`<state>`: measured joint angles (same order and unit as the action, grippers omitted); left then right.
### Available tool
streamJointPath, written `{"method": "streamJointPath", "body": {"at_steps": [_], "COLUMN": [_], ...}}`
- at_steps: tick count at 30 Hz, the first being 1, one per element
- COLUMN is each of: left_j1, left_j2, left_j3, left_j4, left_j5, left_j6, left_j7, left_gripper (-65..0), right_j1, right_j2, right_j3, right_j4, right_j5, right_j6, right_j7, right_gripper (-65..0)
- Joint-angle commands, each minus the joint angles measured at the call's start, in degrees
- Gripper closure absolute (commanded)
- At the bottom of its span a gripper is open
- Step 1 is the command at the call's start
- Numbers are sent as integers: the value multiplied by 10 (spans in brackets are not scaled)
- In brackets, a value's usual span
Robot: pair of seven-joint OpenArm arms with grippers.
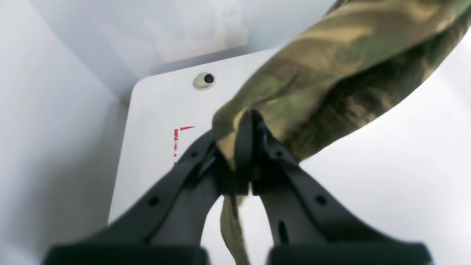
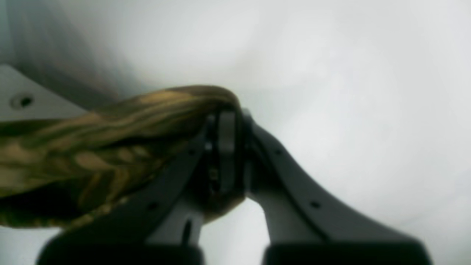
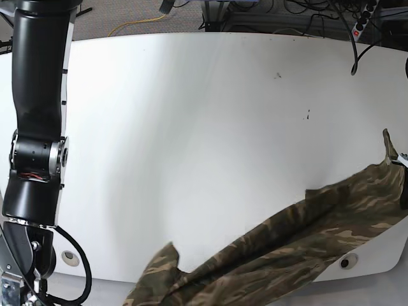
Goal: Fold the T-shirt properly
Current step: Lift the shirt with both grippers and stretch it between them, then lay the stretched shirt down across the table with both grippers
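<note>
Honestly, the main risk I saw was a slip: both grips sat on thin bunched edges, so a jerk or too much pull between the arms could have tugged cloth out of one pincer and dropped that side. My left gripper (image 1: 247,121) was clamped on a twisted corner of the shirt (image 1: 331,73), with a strip hanging below the jaws. My right gripper (image 2: 230,121) was closed on a gathered wad of the same cloth; the wrist view was blurry, so I couldn't tell which part. Second worry: the shirt hung past the table (image 3: 191,127) near edge, so it could have dragged or snagged there when laid down. The shirt was camo, olive, brown and tan, stretched as a rumpled diagonal band across the table's near corner on the left arm's side, unfolded, sagging, creased.
</note>
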<state>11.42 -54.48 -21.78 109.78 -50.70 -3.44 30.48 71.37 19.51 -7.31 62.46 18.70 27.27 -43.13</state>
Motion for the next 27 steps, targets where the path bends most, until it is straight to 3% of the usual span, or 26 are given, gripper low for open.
{"method": "streamJointPath", "body": {"at_steps": [1,3,6,14,19,27], "left_j1": [-3,15,40,113,140,179], "left_j2": [-11,-8,-2,78,144,262], "left_j3": [3,13,21,32,34,30], "left_j4": [6,7,7,7,7,2], "left_j5": [-2,0,1,65,151,351], "left_j6": [1,1,1,-6,-74,-194], "left_j7": [-11,-11,-11,-10,-9,-9], "left_gripper": [-1,-1,-1,-1,-1,0], "right_j1": [12,-37,-92,-303,-421,-569], "right_j2": [13,18,30,36,16,-14], "right_j3": [44,84,93,198,242,296], "right_j4": [31,55,74,128,162,222], "right_j5": [19,18,25,45,45,45], "right_j6": [-6,-5,-5,-3,-3,-3], "right_j7": [15,5,0,0,1,0], "right_gripper": [0,0,0,0,0,0]}}
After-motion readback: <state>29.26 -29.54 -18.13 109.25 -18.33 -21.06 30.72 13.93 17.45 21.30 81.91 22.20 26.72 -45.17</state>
